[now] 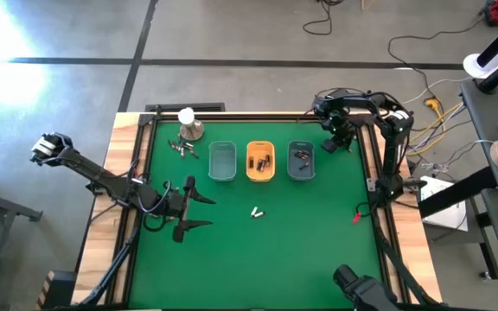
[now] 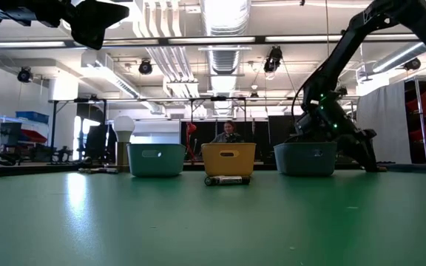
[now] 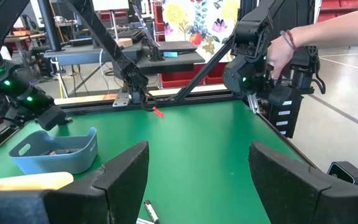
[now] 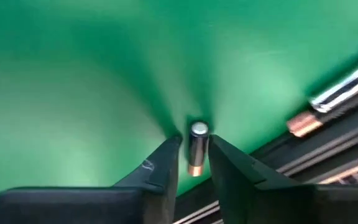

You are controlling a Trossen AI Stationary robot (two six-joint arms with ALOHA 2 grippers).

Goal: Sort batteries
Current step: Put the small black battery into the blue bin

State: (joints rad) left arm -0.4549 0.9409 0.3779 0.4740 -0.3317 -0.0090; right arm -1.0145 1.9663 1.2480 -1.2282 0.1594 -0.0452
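Note:
My right gripper [image 1: 331, 143] is at the table's far right, beside the right blue-grey tray [image 1: 301, 161], pointing steeply down and shut on a small battery [image 4: 196, 149]. My left gripper [image 1: 199, 212] waits open and level over the left part of the mat, holding nothing. Two loose batteries [image 1: 256, 212] lie on the mat in the middle. Several more [image 1: 182, 149] lie by the metal dome [image 1: 191, 128]. The orange tray [image 1: 260, 161] and the right tray each hold some batteries. My right gripper pinches the battery's long sides [image 4: 195, 158] between its two fingertips, coming from above at a steep slant. The battery's silvery end [image 4: 199, 129] shows past the fingertips and its coppery end sits back between them. Whether it touches the mat I cannot tell.
A teal tray [image 1: 222, 161] stands left of the orange one. The table's dark frame rail [image 4: 340, 93] runs close beside my right gripper. A person's hand [image 3: 277, 50] rests on another arm at the table's near right corner. Open mat lies toward the near edge.

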